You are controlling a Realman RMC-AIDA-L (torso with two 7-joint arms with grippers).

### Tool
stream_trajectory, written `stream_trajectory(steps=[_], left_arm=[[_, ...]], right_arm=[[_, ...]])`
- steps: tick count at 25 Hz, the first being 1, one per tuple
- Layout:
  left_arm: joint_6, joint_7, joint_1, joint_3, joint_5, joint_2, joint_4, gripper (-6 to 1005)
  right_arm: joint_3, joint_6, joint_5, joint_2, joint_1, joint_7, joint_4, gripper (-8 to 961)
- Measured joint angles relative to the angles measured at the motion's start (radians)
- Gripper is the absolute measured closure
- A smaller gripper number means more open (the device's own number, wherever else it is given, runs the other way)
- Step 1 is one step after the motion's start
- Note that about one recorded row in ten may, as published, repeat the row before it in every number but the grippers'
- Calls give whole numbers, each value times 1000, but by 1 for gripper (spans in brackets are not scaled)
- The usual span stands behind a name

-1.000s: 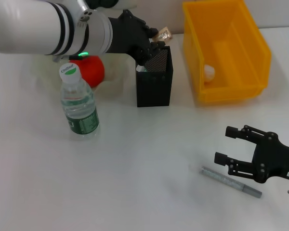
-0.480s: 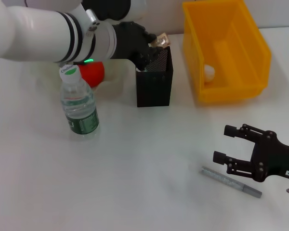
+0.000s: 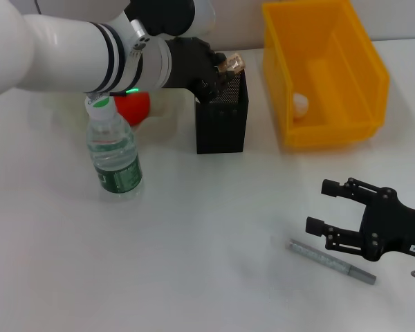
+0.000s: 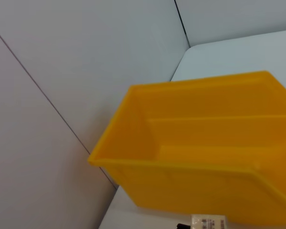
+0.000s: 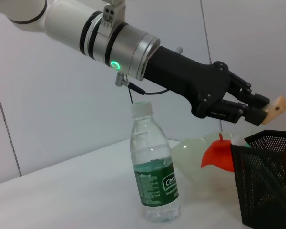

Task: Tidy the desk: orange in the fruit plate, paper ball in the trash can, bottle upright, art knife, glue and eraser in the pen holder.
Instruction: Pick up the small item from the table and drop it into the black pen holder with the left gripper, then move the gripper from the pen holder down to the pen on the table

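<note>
Nearest, on the right of the desk (image 3: 194,263), the right tool (image 3: 326,207) hovers with its fingers spread wide, just beside the grey art knife (image 3: 330,261) lying flat. Further back on the left, the bottle (image 3: 113,150) stands upright. Beyond it, the orange (image 3: 133,105) sits in the pale fruit plate (image 5: 193,149). The left tool (image 3: 225,68) is pinched on a small tan eraser (image 3: 232,63) above the rim of the black mesh pen holder (image 3: 222,117). At the far right, the yellow trash can (image 3: 325,72) holds the paper ball (image 3: 300,104).

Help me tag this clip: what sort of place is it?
Probably a lab desk staged for tidying: a white table against a plain wall, with a mesh pen holder, a yellow bin and a water bottle.
</note>
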Motion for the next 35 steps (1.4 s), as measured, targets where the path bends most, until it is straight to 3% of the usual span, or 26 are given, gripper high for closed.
stream_trajectory(steps=[6,15,21,25,27,31,35], left_arm=[[-25,0,0,1,0,0,-12,683],[-54,0,28,6,-23,0,20,451],[-20,119,187,10,-216,8,262,231],[46,311,332,8,-453,8,397,133],[103,421,395,-6,-581,10,420,133],[251,603,495,-62,-798,11,384,133],[488,824,556,-150,-1033,11,179,134]], right_arm=[[0,0,0,0,0,0,0,154],[0,0,0,0,-2,0,0,155],[0,-2,1,-3,-4,5,-3,155],[10,-9,6,-5,-5,6,-7,154],[15,-12,6,-6,-4,7,-8,154],[33,-28,7,-6,-2,11,-15,154],[67,-53,7,-6,-2,51,-48,154]])
